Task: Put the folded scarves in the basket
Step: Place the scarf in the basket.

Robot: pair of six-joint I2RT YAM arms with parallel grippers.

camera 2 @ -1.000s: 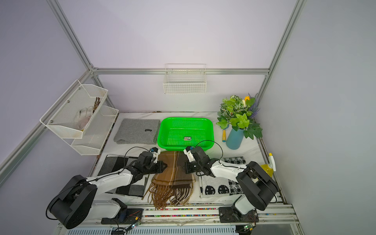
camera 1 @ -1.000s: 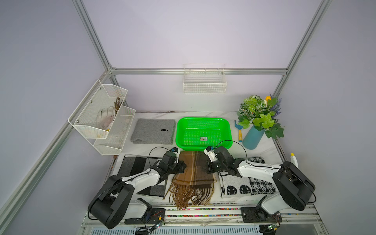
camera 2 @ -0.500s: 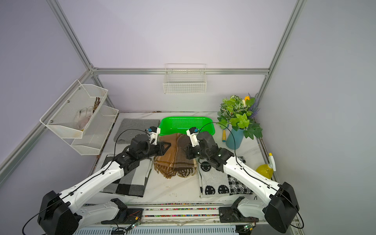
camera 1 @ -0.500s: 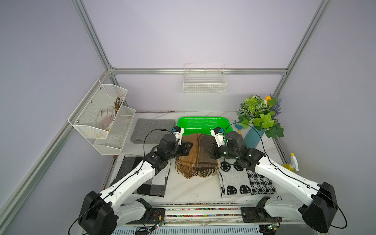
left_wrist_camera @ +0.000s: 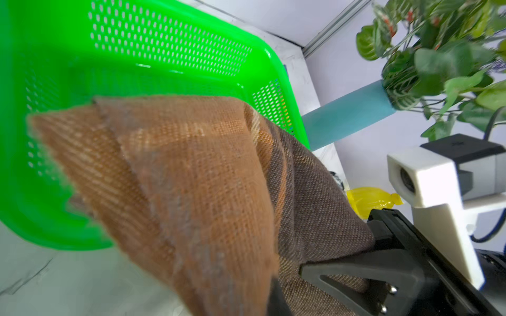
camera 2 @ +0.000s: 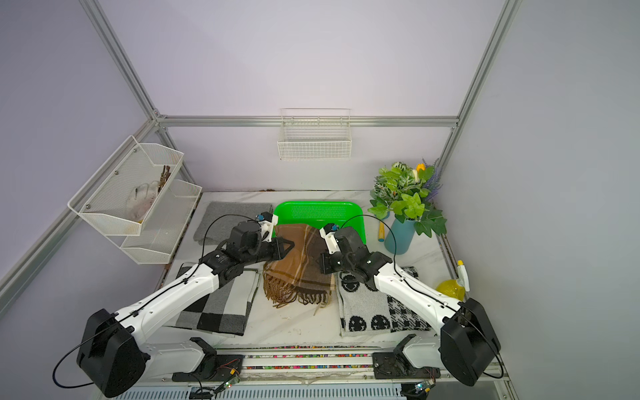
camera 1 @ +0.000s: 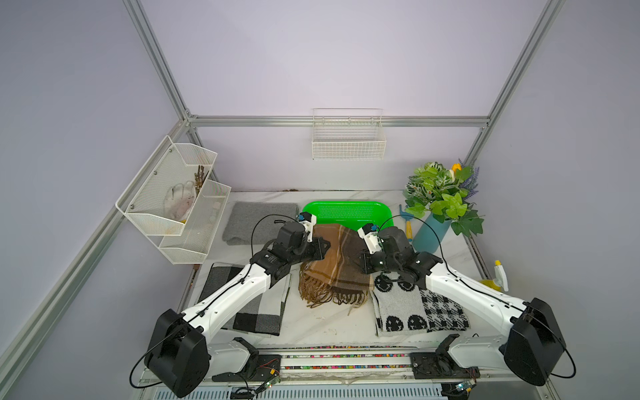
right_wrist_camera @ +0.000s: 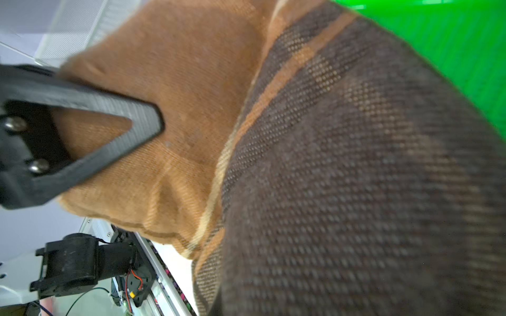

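**Scarf held by both grippers at the basket's near rim**

I read the left gripper (camera 1: 323, 247) as pressed together on the left edge of the scarf (camera 1: 337, 256), and the right gripper (camera 1: 362, 266) as pinching its right edge. The brown plaid cloth spans the gap between them. In both top views its far edge covers the near rim of the basket (camera 1: 346, 209) (camera 2: 318, 211). The fringed end trails toward the rig's base, between a checked cloth (camera 1: 249, 311) and a smiley cloth (camera 1: 398, 308) — I cannot tell whether the fringe touches the table. In the left wrist view a folded scarf corner (left_wrist_camera: 191, 169) lies in front of the basket's mesh wall (left_wrist_camera: 164, 49).
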